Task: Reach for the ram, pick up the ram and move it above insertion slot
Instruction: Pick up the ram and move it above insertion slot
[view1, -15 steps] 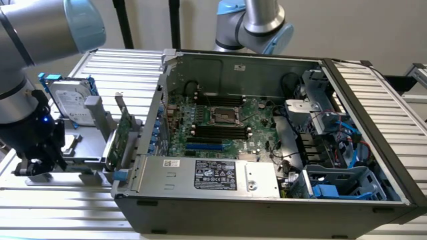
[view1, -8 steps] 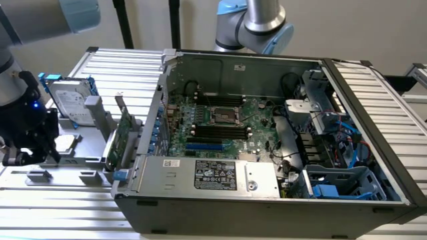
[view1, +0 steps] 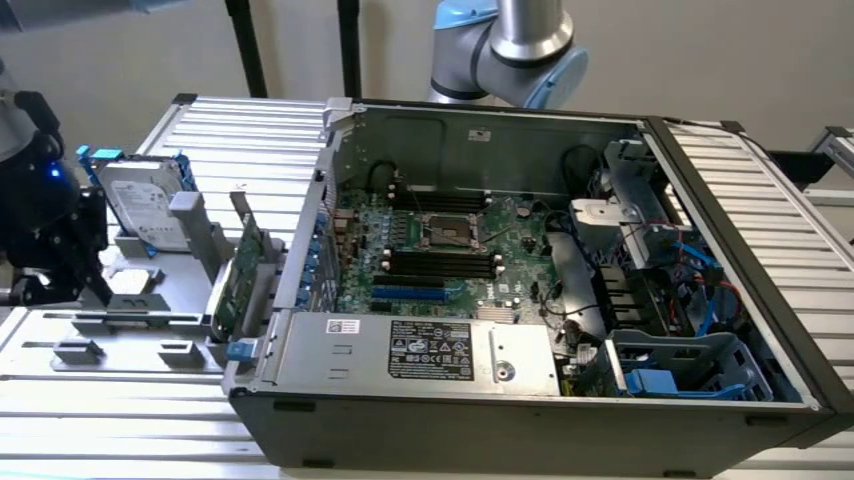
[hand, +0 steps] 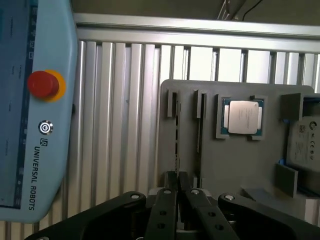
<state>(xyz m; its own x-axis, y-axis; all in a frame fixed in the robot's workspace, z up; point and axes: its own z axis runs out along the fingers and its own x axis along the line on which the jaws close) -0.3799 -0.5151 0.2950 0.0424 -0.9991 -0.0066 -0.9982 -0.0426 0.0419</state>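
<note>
Green ram (hand: 176, 135) stands on edge in a slot of the grey moulded holder (hand: 210, 165), its thin edge running right to the gripper (hand: 177, 176). The black fingers (hand: 170, 182) are drawn together at the stick's end; whether they pinch it cannot be told. The holder rests on a ribbed aluminium table (hand: 125, 125) beside an open steel computer case (view1: 400, 420). The black insertion slot (view1: 441, 262) inside lies well apart from the gripper. A square, metal-capped processor (hand: 243, 117) sits in a holder recess.

Plain pale wall (view1: 747, 60) — ribbed aluminium tabletop (view1: 120, 430), dark posts (view1: 246, 50).
</note>
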